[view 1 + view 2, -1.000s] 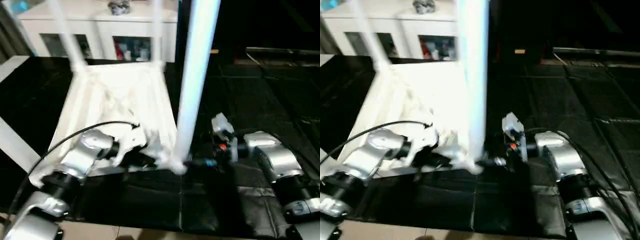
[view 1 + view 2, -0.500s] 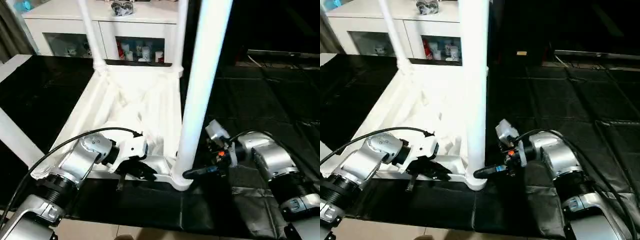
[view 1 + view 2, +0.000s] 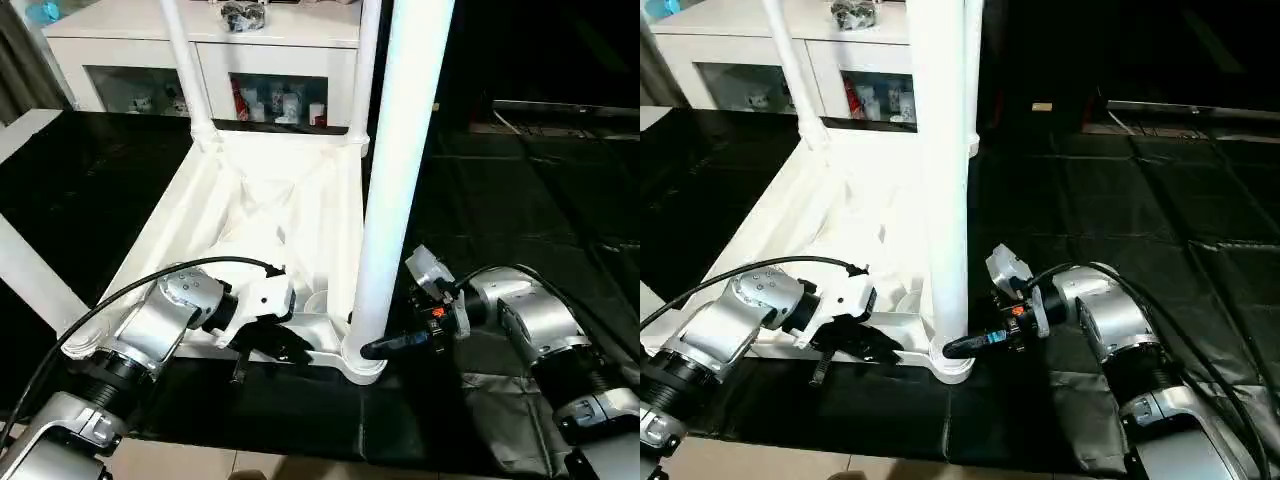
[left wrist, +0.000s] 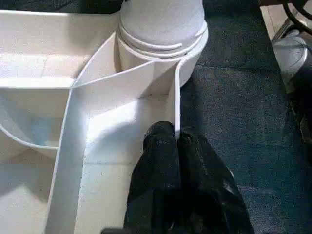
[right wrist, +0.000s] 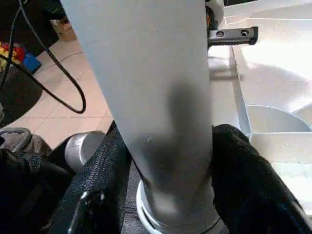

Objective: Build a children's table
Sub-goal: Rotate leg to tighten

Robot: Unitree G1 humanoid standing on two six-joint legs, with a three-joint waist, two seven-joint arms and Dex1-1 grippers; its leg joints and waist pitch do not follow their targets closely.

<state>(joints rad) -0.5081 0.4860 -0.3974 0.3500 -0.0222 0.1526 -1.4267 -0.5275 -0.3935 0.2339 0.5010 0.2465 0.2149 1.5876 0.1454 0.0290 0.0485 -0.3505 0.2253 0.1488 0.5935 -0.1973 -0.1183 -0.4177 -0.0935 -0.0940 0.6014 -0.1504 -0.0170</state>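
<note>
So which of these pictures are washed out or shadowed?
Eye views: the near leg and tabletop glare white against the dark floor. Right wrist view: the leg looks grey, with a dark shadow low down. Left wrist view: a rib shades the tabletop.

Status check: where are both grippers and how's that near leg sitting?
Left gripper shut on tabletop rim. Right gripper around near leg, just above its corner socket. Leg upright, seated. Nothing in the way.

A white cabinet [image 3: 130,45] with glass doors was seen at the far left; small colourful items [image 3: 280,103] were kept behind its glass.
</note>
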